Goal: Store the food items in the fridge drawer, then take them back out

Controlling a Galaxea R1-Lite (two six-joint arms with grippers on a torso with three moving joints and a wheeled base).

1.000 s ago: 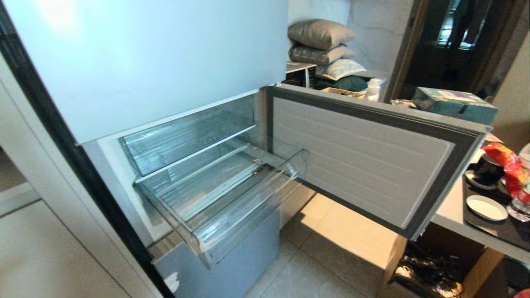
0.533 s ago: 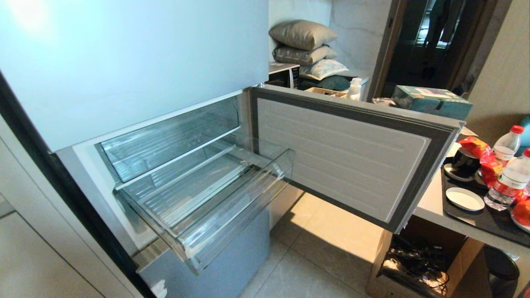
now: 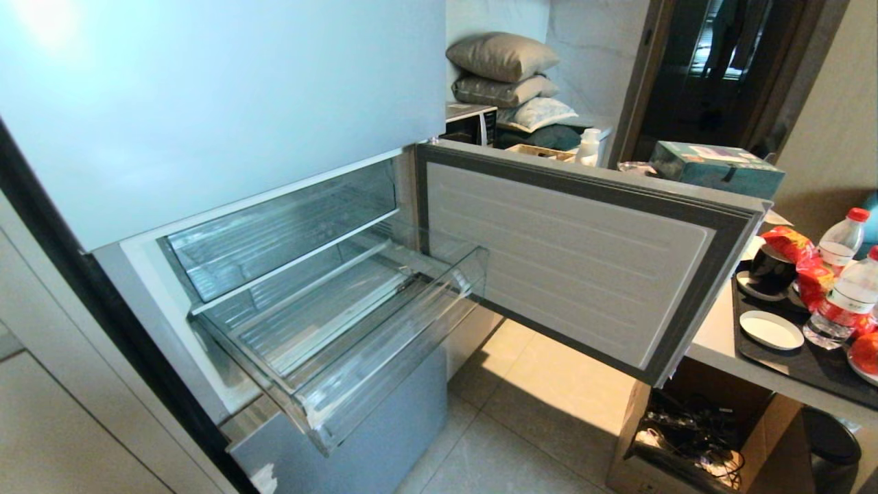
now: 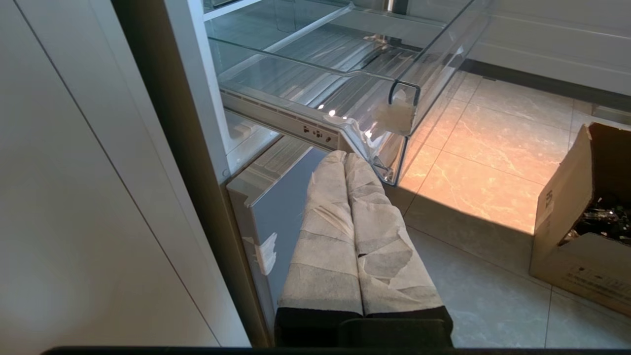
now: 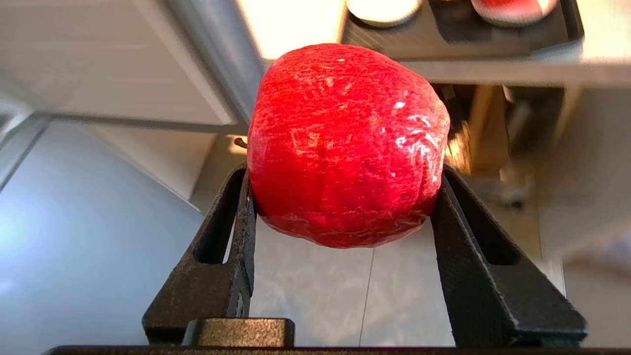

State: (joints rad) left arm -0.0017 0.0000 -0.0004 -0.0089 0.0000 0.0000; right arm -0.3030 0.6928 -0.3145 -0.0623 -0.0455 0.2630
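Tool [image 5: 345, 197] — right — clamping red fruit [image 5: 345, 143].

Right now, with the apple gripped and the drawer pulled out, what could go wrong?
1. The right pincer holds the glossy apple only at its lower sides; it might slip out.
2. The open fridge door stands right beside the drawer, so the arm could clip it.
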